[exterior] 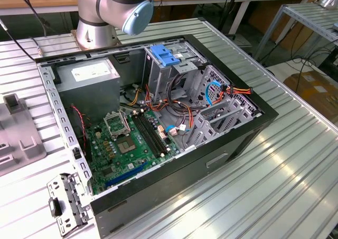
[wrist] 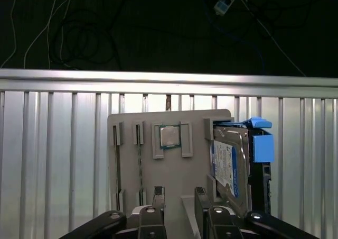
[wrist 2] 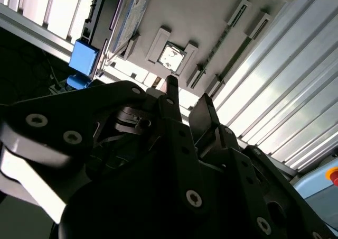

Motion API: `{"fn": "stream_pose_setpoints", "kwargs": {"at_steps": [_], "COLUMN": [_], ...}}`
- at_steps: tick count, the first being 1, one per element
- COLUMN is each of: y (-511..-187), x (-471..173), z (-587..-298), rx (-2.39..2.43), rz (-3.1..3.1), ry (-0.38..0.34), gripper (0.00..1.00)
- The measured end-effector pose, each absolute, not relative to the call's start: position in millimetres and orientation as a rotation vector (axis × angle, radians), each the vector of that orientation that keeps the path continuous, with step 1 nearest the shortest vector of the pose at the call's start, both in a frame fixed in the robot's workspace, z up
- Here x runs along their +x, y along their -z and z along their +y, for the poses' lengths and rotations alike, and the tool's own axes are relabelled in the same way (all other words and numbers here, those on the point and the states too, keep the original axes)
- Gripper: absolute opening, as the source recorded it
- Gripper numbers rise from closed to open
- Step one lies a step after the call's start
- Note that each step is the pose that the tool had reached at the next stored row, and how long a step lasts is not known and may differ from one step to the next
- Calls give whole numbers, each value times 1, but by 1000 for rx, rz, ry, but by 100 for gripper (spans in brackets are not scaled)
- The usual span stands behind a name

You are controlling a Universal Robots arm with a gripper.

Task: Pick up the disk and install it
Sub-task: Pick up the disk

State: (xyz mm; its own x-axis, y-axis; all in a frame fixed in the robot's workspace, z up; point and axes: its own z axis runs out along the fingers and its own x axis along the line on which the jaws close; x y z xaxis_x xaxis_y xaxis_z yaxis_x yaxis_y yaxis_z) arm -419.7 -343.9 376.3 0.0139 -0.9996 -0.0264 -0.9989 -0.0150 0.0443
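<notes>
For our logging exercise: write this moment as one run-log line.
stage: pre-grasp | claw: open, empty, facing holder | disk: on edge in holder, untouched | case: open

Open PC case [exterior: 222, 157] on ribbed table [exterior: 274, 186] w/ green mobo [exterior: 127, 144], grey PSU [exterior: 87, 80], blue latch [exterior: 165, 55] inside.

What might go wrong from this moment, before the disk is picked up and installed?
1. In the first wrist view the open hand is lined up with the middle of the grey holder, not with the disk standing at its side; closing here may miss it.
2. The small chip lies bare in the holder and might get knocked.
3. In the exterior view, loose cables crowd the computer case, so the disk may snag.
</notes>
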Motion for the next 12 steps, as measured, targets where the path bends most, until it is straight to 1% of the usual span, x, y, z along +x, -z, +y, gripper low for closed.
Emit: {"fn": "stream_pose_setpoints", "kwargs": {"at_steps": [12], "y": [-375], "x": [-422], "z": [-344], "rx": [2228], "rz": [-2196], "ry": [79], "gripper": [36]}}
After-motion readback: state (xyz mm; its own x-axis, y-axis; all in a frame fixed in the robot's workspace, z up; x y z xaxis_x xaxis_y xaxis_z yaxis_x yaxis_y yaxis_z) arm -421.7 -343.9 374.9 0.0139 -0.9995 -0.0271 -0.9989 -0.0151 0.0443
